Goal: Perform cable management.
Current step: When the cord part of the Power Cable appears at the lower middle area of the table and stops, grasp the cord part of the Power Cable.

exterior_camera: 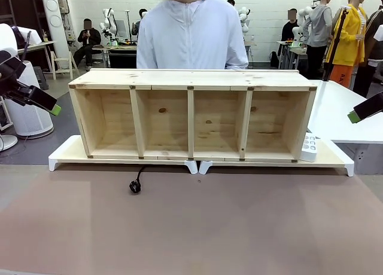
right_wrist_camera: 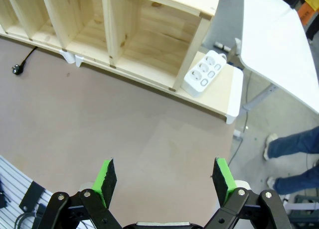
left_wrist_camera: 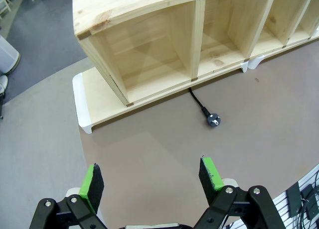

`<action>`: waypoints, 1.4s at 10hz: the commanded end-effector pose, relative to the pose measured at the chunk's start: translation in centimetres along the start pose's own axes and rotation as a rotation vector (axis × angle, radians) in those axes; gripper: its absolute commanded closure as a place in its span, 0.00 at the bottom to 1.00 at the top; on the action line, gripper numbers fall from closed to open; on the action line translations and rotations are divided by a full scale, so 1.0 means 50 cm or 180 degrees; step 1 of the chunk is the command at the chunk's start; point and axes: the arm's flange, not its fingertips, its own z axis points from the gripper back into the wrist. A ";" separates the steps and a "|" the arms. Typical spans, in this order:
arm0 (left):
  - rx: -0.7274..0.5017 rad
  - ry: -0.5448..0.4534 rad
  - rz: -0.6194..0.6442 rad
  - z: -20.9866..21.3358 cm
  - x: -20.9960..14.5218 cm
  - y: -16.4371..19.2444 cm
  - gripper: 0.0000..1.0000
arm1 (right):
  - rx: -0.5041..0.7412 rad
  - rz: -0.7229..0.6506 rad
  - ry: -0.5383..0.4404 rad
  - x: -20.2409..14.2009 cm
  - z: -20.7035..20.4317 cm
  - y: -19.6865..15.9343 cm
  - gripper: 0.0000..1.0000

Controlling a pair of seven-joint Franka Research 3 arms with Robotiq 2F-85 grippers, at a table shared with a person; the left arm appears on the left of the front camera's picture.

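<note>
The cable is a thin black cord that comes out from under the wooden shelf and ends in a round black plug lying on the brown mat. In the left wrist view the plug lies ahead of my open left gripper. A white power strip sits on the white riser at the shelf's right end, ahead of my open right gripper. In the front view the left gripper hangs at the far left and the right gripper at the far right, both above the table and holding nothing.
A wooden shelf with several open compartments stands on white risers across the table. A person in a white hooded top stands behind it. A white side table lies to the right. The brown mat in front is bare except for the black cable and its plug.
</note>
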 end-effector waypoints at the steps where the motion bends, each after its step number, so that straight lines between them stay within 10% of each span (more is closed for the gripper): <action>1: 0.0021 -0.0030 -0.0013 -0.004 0.004 0.000 0.00 | -0.0021 0.0000 0.0036 0.001 -0.007 0.000 0.00; 14: 0.0021 -0.0030 -0.0013 -0.004 0.004 0.000 0.00 | -0.0021 0.0000 0.0036 0.001 -0.007 0.000 0.00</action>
